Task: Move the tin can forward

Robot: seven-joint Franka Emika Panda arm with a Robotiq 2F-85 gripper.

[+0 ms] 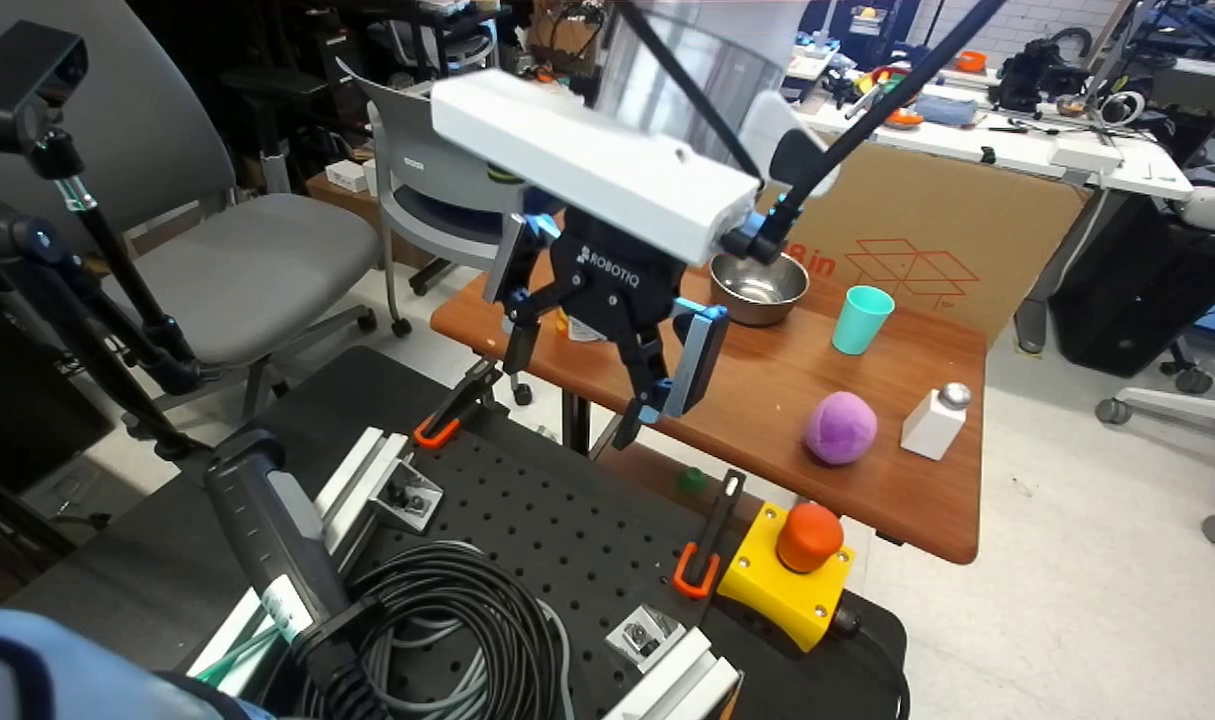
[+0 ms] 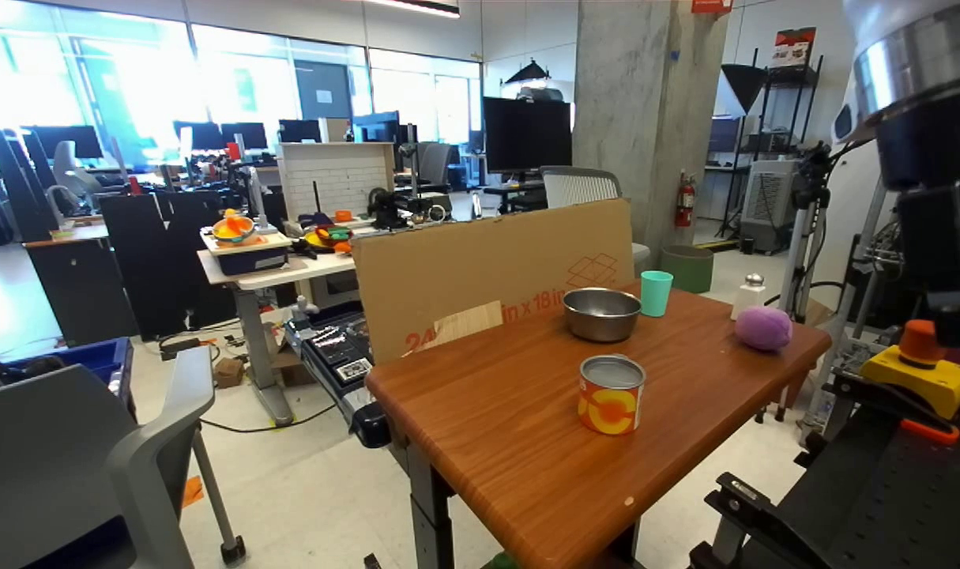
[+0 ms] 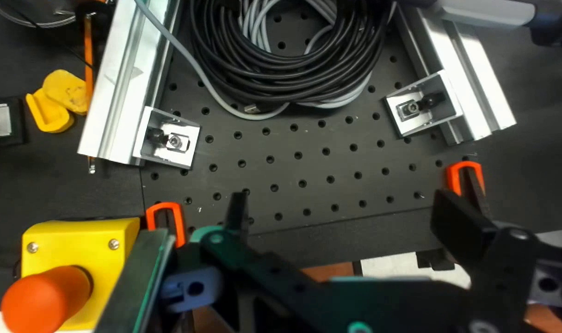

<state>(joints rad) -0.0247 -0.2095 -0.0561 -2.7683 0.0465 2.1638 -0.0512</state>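
In an exterior view the tin can (image 2: 611,395) stood upright on the wooden table (image 2: 464,395), open top up, apart from the metal bowl (image 2: 602,316) and farther from the teal cup (image 2: 656,294) and purple ball (image 2: 764,328); the arm (image 2: 930,75) was at the edge of that view, well away from it, so no push or lift was under way. In an exterior view the gripper (image 1: 569,400) hung above the black platform (image 1: 557,530) with its fingers (image 1: 702,365) spread wide and nothing held; a pale patch, likely the can's label (image 1: 585,332), showed past them, lined up by sight rather than by contact. The wrist view agreed: the fingers stood far apart over the platform, with a yellow stop box (image 3: 82,245) beside them and no can in sight. As far as could be judged, the task had not properly begun: reaching the can, gripping or nudging it, moving it forward and letting go all seemed left. How far forward it was meant to go could not be told, and a can already moved and released might have looked much the same.
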